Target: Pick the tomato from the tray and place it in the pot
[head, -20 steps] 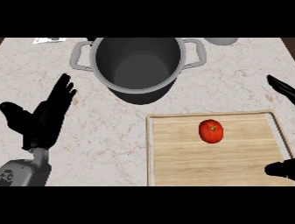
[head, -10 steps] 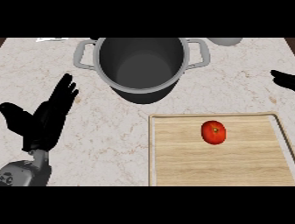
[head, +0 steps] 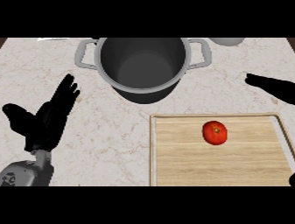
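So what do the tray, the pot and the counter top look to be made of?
The tray looks like pale wood: straight grain lines, matte, with a raised rim. The pot looks like grey metal, probably brushed steel, with a dull sheen and two loop handles. The counter looks like light marble or similar stone, going by its faint brownish veining; it could be laminate.

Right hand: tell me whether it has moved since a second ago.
Yes. The right hand has shifted left toward the pot, its lower part further onto the tray's right edge.
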`<action>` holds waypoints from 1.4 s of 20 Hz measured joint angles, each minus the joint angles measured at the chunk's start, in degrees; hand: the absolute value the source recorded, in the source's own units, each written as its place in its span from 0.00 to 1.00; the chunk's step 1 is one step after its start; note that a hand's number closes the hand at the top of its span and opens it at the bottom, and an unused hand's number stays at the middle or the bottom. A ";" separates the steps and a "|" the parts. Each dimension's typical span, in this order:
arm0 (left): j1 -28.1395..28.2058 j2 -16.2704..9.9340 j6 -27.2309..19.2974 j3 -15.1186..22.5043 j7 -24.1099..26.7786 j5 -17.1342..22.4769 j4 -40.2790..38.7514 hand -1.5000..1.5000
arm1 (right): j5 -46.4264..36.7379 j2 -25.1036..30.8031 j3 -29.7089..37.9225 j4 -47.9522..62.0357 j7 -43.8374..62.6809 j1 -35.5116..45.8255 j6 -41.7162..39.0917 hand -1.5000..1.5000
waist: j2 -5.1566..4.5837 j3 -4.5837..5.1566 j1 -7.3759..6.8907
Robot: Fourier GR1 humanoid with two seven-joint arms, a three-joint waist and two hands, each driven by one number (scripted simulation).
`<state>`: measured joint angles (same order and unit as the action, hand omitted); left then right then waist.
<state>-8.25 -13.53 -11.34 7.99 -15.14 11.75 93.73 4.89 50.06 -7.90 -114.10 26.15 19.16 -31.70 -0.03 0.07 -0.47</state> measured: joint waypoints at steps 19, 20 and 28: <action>0.95 3.41 1.38 -1.93 -2.84 -3.67 2.94 0.50 | -20.07 -15.64 -4.67 1.81 4.06 -3.44 -6.09 0.00 | 0.06 -0.07 0.41; 0.80 3.77 1.00 -1.55 -3.87 -4.28 3.56 0.50 | -19.67 -16.20 -3.93 1.25 4.65 -3.20 -6.96 0.00 | 0.06 -0.08 0.42; 0.54 4.51 3.14 -3.77 -3.27 -4.48 2.65 0.50 | -24.21 -23.83 -5.10 0.04 10.87 -2.67 -9.10 0.00 | 0.04 -0.06 0.41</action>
<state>-7.70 -9.01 -8.20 4.22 -18.42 7.27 96.38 -19.33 26.23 -13.00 -114.07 37.03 16.49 -40.81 0.02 0.01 -0.06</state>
